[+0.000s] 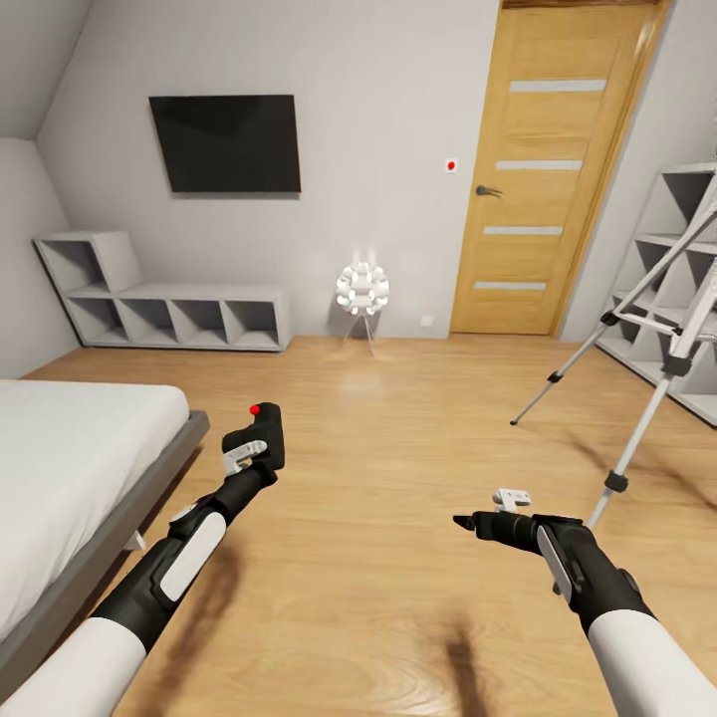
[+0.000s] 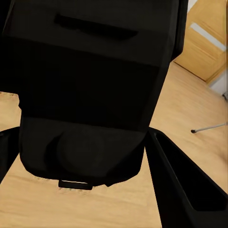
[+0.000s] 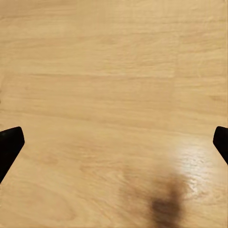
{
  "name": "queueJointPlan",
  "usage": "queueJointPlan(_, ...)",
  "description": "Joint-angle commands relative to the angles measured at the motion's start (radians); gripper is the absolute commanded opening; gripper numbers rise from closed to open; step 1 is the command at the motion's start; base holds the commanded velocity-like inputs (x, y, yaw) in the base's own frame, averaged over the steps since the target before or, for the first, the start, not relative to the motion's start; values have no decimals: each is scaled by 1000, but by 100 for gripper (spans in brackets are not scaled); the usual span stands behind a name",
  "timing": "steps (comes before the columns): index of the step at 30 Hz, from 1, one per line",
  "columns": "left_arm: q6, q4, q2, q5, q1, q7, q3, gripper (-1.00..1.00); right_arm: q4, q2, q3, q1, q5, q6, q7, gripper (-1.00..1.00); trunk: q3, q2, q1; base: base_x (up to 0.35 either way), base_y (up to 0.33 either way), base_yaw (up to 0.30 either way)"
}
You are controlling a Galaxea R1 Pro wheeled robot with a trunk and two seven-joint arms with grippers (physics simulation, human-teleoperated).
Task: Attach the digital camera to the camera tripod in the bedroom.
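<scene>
The digital camera (image 1: 265, 434) is held tight in the left gripper (image 1: 261, 443) (right gripper (image 3: 114, 142) wide open, empty); next it must be carried to the camera tripod (image 1: 647, 329), right of frame.

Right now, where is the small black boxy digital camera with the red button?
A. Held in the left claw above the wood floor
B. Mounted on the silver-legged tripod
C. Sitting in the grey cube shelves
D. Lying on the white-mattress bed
A: the small black boxy digital camera sits clamped in the left claw, raised over the light wood plank floor, apart from the silver-legged tripod.
</scene>
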Motion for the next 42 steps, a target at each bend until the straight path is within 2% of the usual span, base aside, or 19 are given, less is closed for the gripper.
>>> queueJointPlan(1, 3, -1, 1, 7, -1, -1, -2, -100, -1, 0, -3, 0, 1, 6, 5, 100, 3, 0, -1, 0, 0, 0)
queueJointPlan(7, 10, 0, 2, 6, -1, 0, -5, -100, 0, 0, -1, 0, 4, 11, 3, 100, 26, 1, -3, 0, 0, 0)
queueJointPlan(11, 44, -3, 2, 3, -1, -1, -68, -100, 0, -1, -2, 0, 4, 15, 3, 100, 42, 2, -5, 0, 0, 0)
queueJointPlan(15, 50, -4, 2, 2, -1, 0, -102, -100, 0, -1, -3, 0, 4, 16, 4, 100, 57, 3, -7, 0, 0, 0)
queueJointPlan(29, 49, -1, 3, 2, -1, 1, -109, -100, 0, -1, -3, 0, 2, 7, 7, 100, 111, 7, -13, 0, 0, 0)
queueJointPlan(42, 48, 6, 2, 0, -1, 3, -109, -100, 2, -1, -3, 0, 1, 8, 2, 100, 152, 98, -63, 0, 0, 0)
